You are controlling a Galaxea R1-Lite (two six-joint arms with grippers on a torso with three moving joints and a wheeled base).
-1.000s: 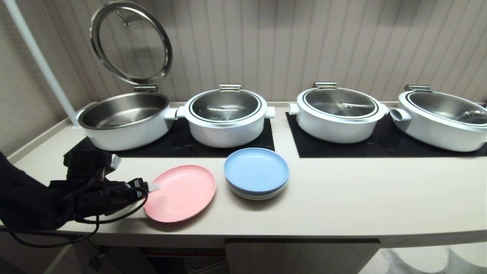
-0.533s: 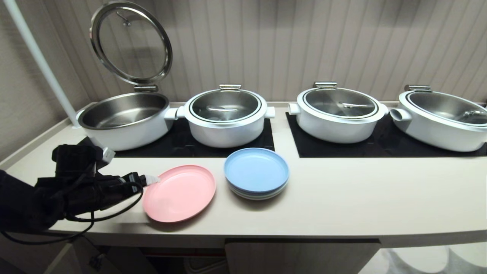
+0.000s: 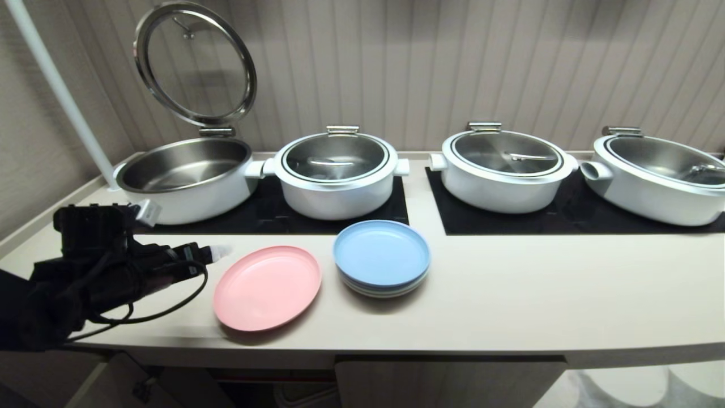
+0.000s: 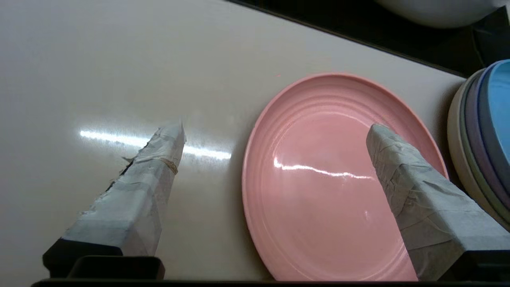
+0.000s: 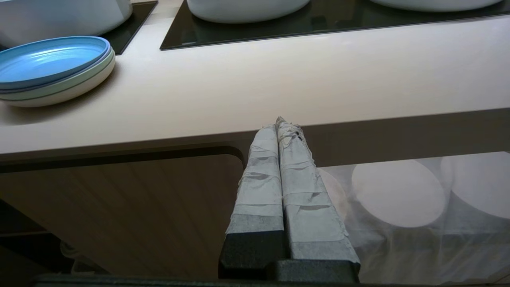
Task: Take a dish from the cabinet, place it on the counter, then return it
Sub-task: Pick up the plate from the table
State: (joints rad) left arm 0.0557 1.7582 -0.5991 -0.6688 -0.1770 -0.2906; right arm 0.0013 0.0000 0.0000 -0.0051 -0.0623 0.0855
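Retreating from the dish (image 3: 267, 287), the left gripper (image 3: 184, 232) is now standing clear of its rim, fingers spread wide and empty. Largest, the counter (image 3: 510, 294) is carrying the dish flat, beside the blue-topped plate stack (image 3: 382, 258). Below the counter edge, the right gripper (image 5: 283, 121) is hanging with fingers pressed together.

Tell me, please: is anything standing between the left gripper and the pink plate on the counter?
Nothing visible. The left gripper, jaws open, is just left of the pink plate, with only bare counter between them.
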